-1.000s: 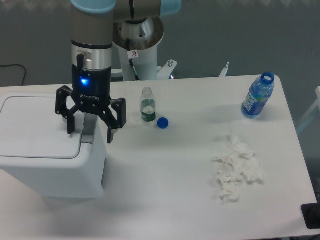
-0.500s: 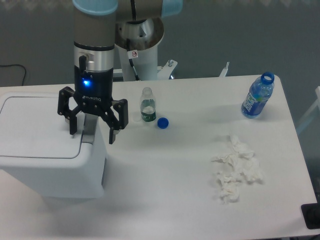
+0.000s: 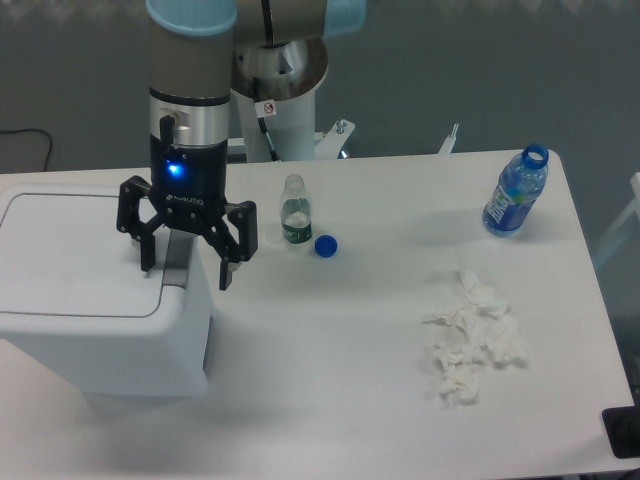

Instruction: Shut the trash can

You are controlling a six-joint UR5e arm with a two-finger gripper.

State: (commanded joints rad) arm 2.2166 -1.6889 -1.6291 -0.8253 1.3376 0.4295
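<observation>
The trash can (image 3: 100,330) is a large white boxy bin at the left of the table. Its flat white lid (image 3: 75,250) lies down flat on top. A grey latch tab (image 3: 178,255) sits at the lid's right edge. My gripper (image 3: 185,270) hangs over the bin's right edge, right above the tab, with its black fingers (image 3: 226,270) spread wide and nothing between them. One finger is over the lid, the other beyond the bin's right side.
A small clear bottle (image 3: 294,212) stands uncapped beside its blue cap (image 3: 325,245) near the gripper. A blue water bottle (image 3: 516,192) stands at the far right. Crumpled white tissues (image 3: 470,340) lie at the right front. The robot base (image 3: 280,90) is behind.
The gripper has barely moved and is still over the bin's right edge. The lid and the other things have not moved.
</observation>
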